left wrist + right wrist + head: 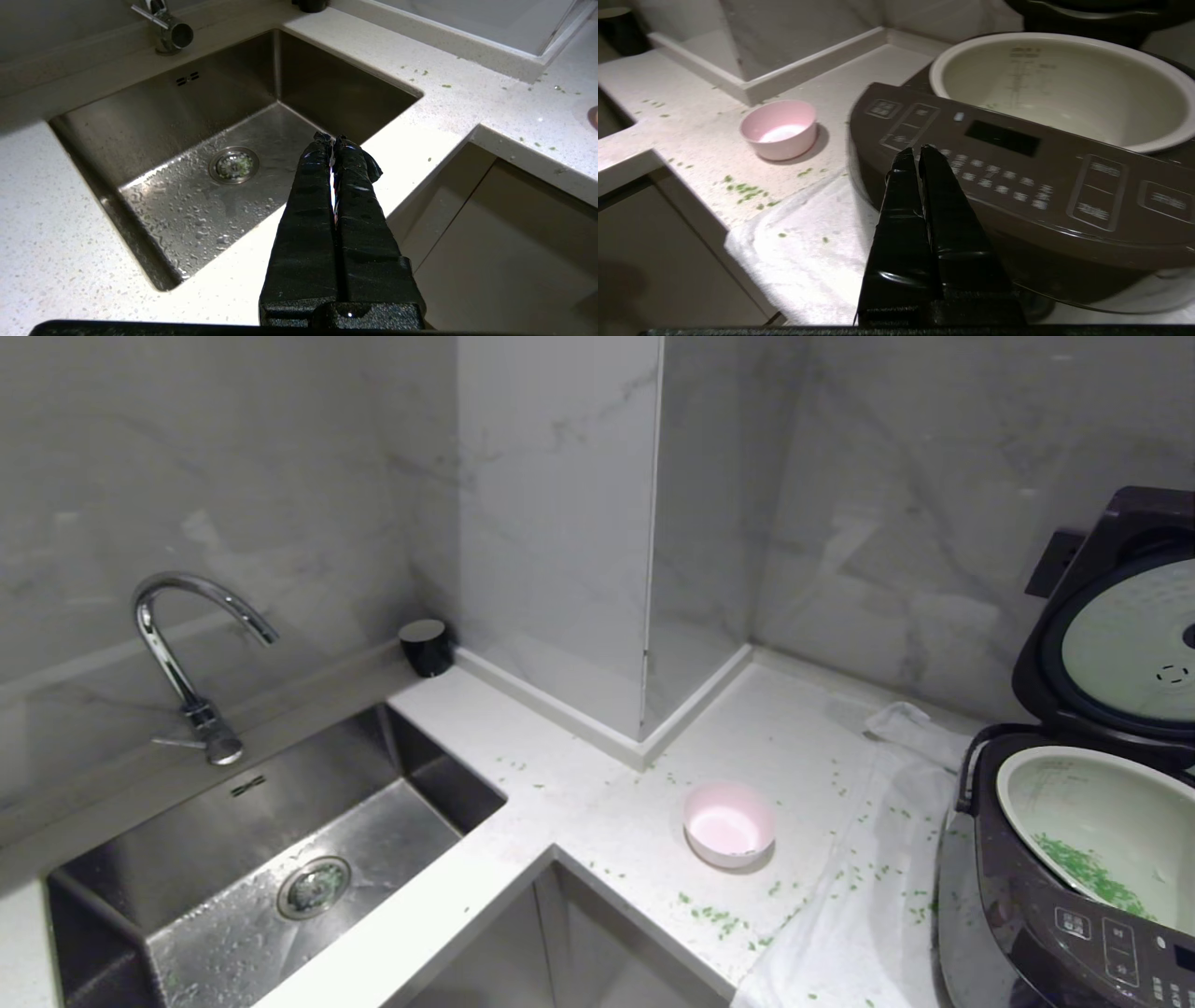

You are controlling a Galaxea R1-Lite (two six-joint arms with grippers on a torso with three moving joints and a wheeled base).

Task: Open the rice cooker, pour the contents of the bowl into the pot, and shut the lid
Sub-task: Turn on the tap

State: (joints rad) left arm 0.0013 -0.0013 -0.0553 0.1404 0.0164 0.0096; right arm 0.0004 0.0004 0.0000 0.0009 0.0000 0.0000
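Note:
The dark rice cooker [1027, 933] stands at the right on the counter, its lid [1111, 635] raised and showing the round pale plate underneath. Its off-white pot [1083, 812] holds a heap of green bits [1088, 877]. The pale pink bowl [729, 823] sits upright and empty on the counter left of the cooker. In the right wrist view my right gripper [916, 151] is shut and empty, hanging before the cooker's button panel [1017, 163], with the bowl [780, 129] off to one side. My left gripper [330, 138] is shut and empty over the sink's front edge. Neither arm shows in the head view.
Green bits [719, 919] lie scattered over the white counter [579, 775] and a white cloth [868, 905] under the cooker. A steel sink [271, 859] with a curved tap [177, 653] fills the left. A small black cup [426, 646] stands by the wall corner.

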